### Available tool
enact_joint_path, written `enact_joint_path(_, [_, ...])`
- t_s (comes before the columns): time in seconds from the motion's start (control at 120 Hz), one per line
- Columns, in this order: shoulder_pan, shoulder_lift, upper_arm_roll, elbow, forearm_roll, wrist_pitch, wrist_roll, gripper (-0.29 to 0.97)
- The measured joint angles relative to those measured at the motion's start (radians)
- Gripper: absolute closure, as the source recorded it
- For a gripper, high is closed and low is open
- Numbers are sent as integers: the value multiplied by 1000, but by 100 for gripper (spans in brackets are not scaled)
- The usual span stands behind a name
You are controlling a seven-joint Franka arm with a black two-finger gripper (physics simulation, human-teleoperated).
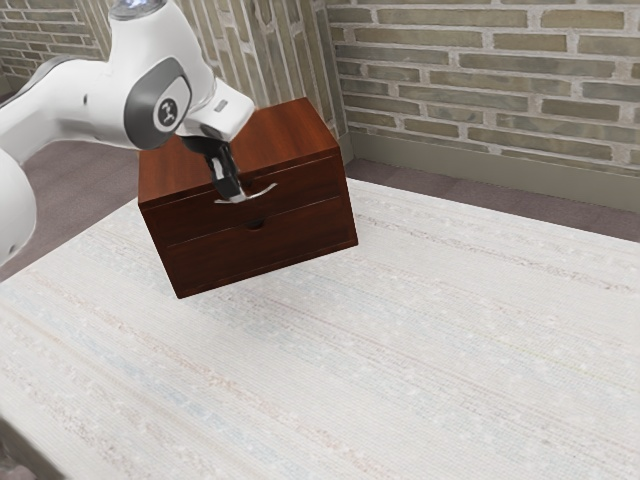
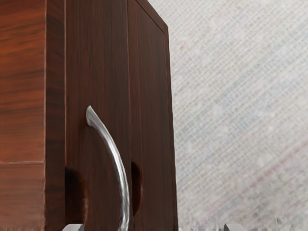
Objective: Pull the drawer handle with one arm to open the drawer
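A dark red-brown wooden cabinet [image 1: 290, 130] with two drawers stands on the pale table [image 1: 420, 340]. The upper drawer front [image 1: 305, 183] carries a curved silver handle [image 1: 262, 190] and looks flush with the cabinet. My black gripper [image 1: 231, 190] reaches down from the exterior view's upper left onto the handle's left end. In the wrist view the handle [image 2: 113, 154] curves toward the hand, running between two grey fingertips [image 2: 73, 226] that stand far apart. The gripper is open around the handle.
The lower drawer front [image 1: 270, 245] shows a dark recess [image 1: 256, 224] under the handle. A brick wall [image 1: 480, 70] runs behind the table. The table spreads wide in front of the cabinet and toward the exterior view's right.
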Motion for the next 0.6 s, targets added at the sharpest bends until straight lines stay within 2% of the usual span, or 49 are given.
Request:
enact_joint_path(0.183, [-1,1,7,-16,1,19,7,39])
enact_joint_path(0.408, [-6,-30,5,-119,1,101,12,44])
enact_joint_path(0.6, [-8,-24,6,-141,-3,163,15,47])
